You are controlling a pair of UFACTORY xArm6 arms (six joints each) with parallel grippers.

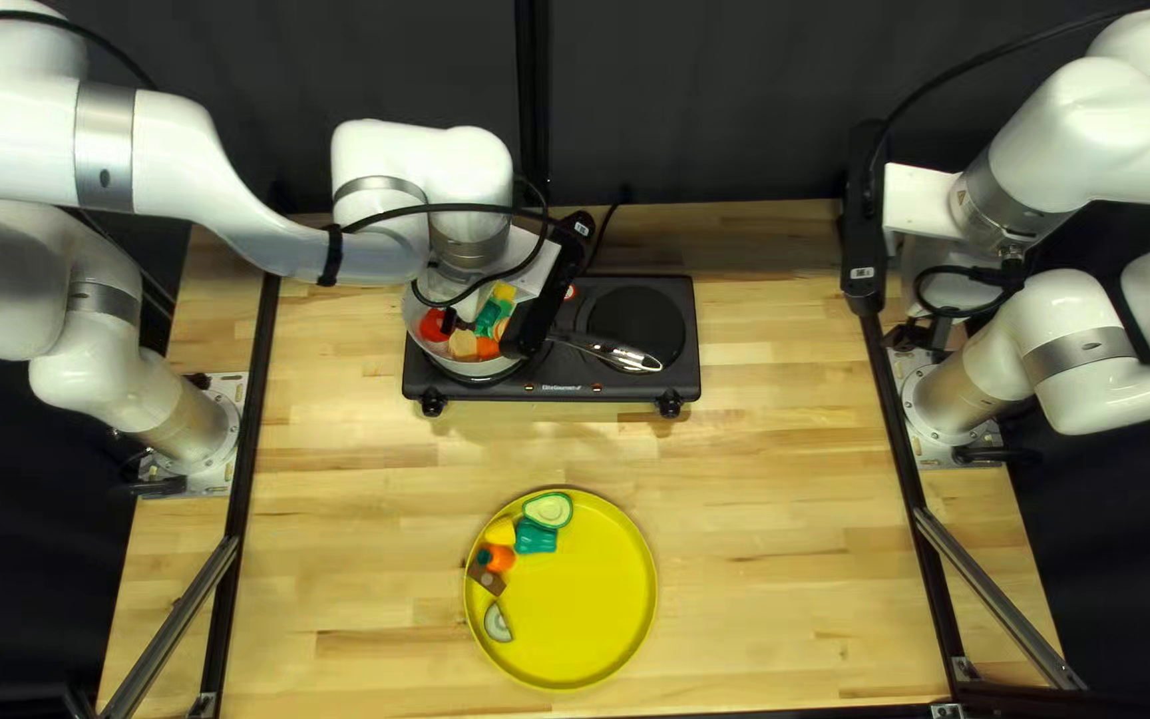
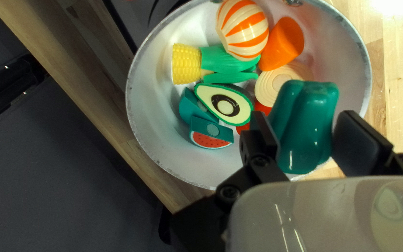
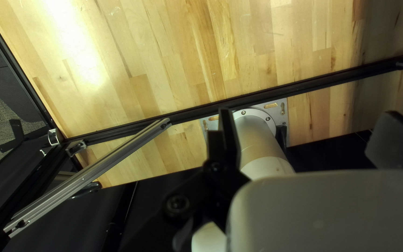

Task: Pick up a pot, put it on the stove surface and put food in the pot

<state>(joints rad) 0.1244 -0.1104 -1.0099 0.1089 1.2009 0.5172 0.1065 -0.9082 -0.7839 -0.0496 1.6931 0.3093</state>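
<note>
Left tool [image 2: 305,123] first: in the left wrist view its fingers are closed on a green pepper [image 2: 305,130], one against each side, so it should not slip or turn. I have it over the pot [image 2: 151,123], close to the rim, where a release might clip the edge; a small shift towards the middle looks wise before letting go. Lower down, corn [image 2: 186,64], an avocado [image 2: 201,91], a melon slice [image 2: 208,141], an onion [image 2: 267,87] and a striped ball [image 2: 242,35] lie loose in a heap, as food piled in a pot will

In the right wrist view, the right tool [image 3: 307,116] has its fingers spread wide with nothing between them, near that arm's base [image 3: 257,135] by the side of the desk [image 3: 187,56]; I take it to be kept aside to leave the other arm room

In the top left view, the pot sits on the left part of the stove [image 1: 642,388], handle [image 1: 602,349] running towards the right, so only adding food remains. Nearer the front, more food [image 1: 537,538] lies along the left side of a yellow plate [image 1: 588,606], perhaps meant for the pot too
</note>
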